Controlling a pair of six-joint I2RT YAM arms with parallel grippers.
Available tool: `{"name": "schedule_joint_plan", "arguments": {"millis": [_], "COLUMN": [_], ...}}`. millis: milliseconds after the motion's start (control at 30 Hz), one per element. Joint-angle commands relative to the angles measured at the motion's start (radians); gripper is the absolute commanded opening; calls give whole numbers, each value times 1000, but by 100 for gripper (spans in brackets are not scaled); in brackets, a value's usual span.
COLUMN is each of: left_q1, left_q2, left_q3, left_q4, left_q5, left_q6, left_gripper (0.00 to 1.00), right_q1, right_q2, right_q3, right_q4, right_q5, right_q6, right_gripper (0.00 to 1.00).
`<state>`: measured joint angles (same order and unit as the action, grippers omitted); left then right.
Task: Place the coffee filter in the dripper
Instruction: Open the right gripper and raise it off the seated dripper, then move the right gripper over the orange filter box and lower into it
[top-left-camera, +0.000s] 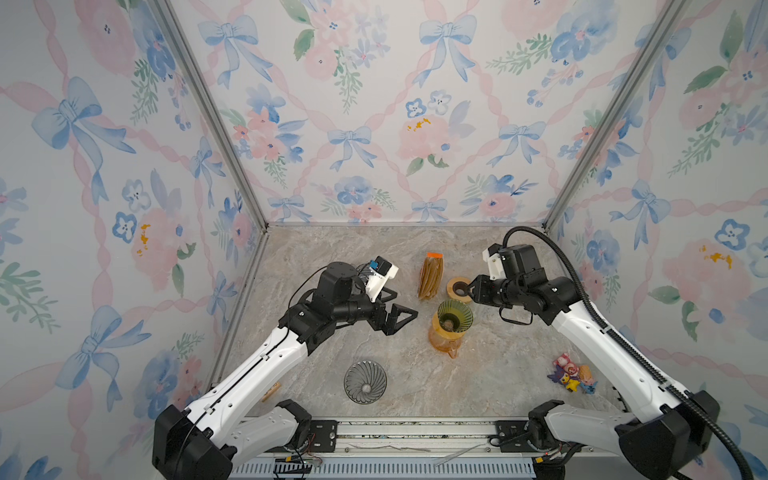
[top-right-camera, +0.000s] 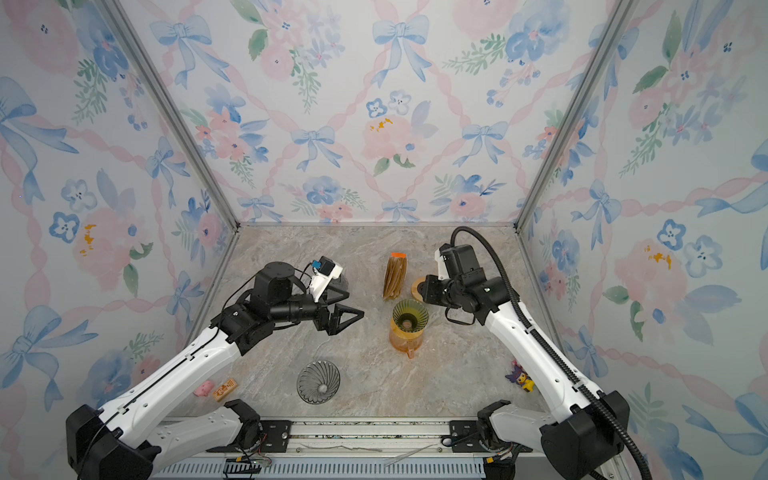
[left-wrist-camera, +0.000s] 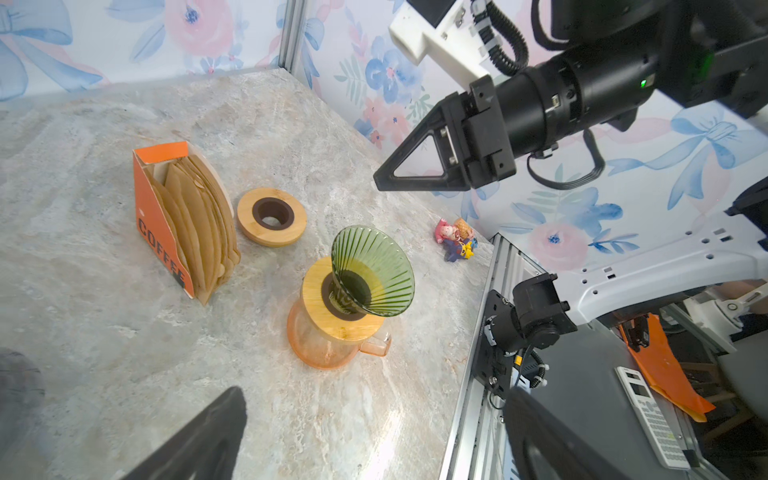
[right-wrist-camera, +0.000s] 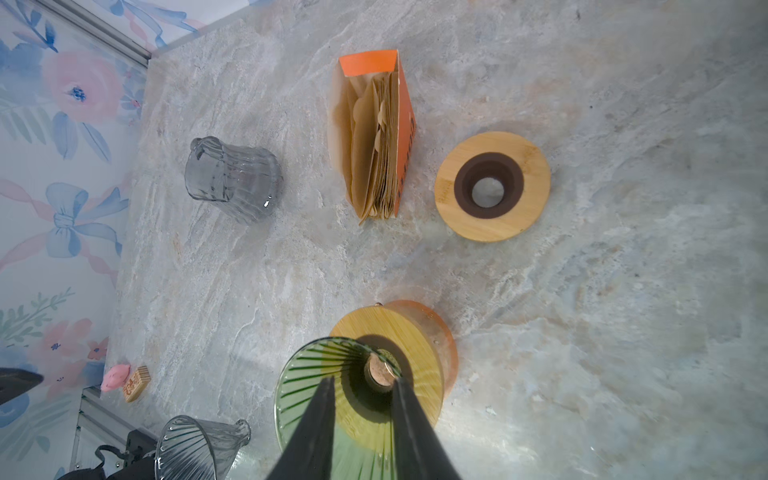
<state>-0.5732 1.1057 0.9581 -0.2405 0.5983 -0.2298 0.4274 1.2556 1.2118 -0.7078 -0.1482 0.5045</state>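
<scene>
Both top views: two drippers, green dripper (top-left-camera: 455, 318) and grey dripper (top-left-camera: 365, 381); left pincer (top-left-camera: 407, 303) gapes, empty. Left wrist: one box (left-wrist-camera: 160, 232) of coffee filters (left-wrist-camera: 199, 224) (upright on the bench (left-wrist-camera: 104, 332)). Right wrist: right pincer (right-wrist-camera: 364, 382) parted, empty, near the green dripper; two wooden rings (right-wrist-camera: 492, 187).

I see the green dripper (left-wrist-camera: 374, 270) as glossy ribbed glass, seated in a smooth pale wooden collar (left-wrist-camera: 313, 295) on a translucent, shiny orange carafe (left-wrist-camera: 316, 353). Just beyond the dripper, brown matt paper filters (left-wrist-camera: 199, 220) stand in an orange cardboard box (left-wrist-camera: 158, 232). The desk (left-wrist-camera: 104, 332) looks like veined stone, faintly shiny.
</scene>
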Motion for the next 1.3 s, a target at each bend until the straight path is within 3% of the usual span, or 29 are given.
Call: {"name": "schedule_joint_plan", "arguments": {"millis": [0, 367, 900, 1067, 1267], "left_q1": [9, 30, 79, 91, 94], "left_q2": [21, 29, 9, 17, 16], "left_q3": [43, 8, -24, -22, -24], "left_q4": [4, 24, 41, 41, 45], "left_q5": [-12, -19, 32, 47, 50], "left_q6": [61, 82, 68, 64, 63], "left_gripper": [98, 98, 98, 98, 98], "right_q1": [15, 35, 48, 51, 51], "right_q2": [61, 322, 706, 791, 819], "right_q3": [74, 281, 615, 709, 712], "right_q4": [-33, 2, -52, -90, -97], "right_q5": [25, 92, 114, 122, 148], "right_q6": [-15, 87, 111, 109, 144], "right_gripper": [27, 23, 20, 19, 18]}}
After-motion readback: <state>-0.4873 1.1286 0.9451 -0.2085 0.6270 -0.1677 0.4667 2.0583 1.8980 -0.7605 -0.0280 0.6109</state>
